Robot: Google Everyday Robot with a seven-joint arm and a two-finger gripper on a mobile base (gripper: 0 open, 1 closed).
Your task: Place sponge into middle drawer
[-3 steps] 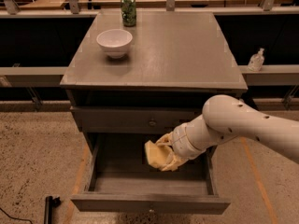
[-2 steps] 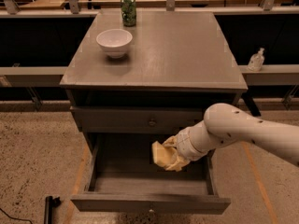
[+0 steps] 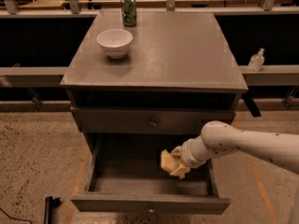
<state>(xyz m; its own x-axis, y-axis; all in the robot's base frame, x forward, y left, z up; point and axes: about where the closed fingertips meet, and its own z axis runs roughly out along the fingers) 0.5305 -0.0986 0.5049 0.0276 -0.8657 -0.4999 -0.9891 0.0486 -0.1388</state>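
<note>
The middle drawer [image 3: 149, 202] is pulled open below the upper drawer front with its round knob [image 3: 152, 123]. My gripper [image 3: 174, 161] comes in from the right on the white arm and is shut on the pale-yellow sponge [image 3: 169, 163]. It holds the sponge inside the open drawer, right of centre, just above the drawer floor. The gripper itself is largely in plain view, with the sponge at its tip.
On the grey cabinet top [image 3: 177, 55] stand a white bowl [image 3: 114, 42] and a green can [image 3: 128, 10]. A sanitizer bottle [image 3: 256, 59] stands on the rail at the right. A dark object [image 3: 49, 207] lies on the floor at the lower left.
My gripper has moved a little to the right and clearly lower inside the drawer, still holding the sponge.
</note>
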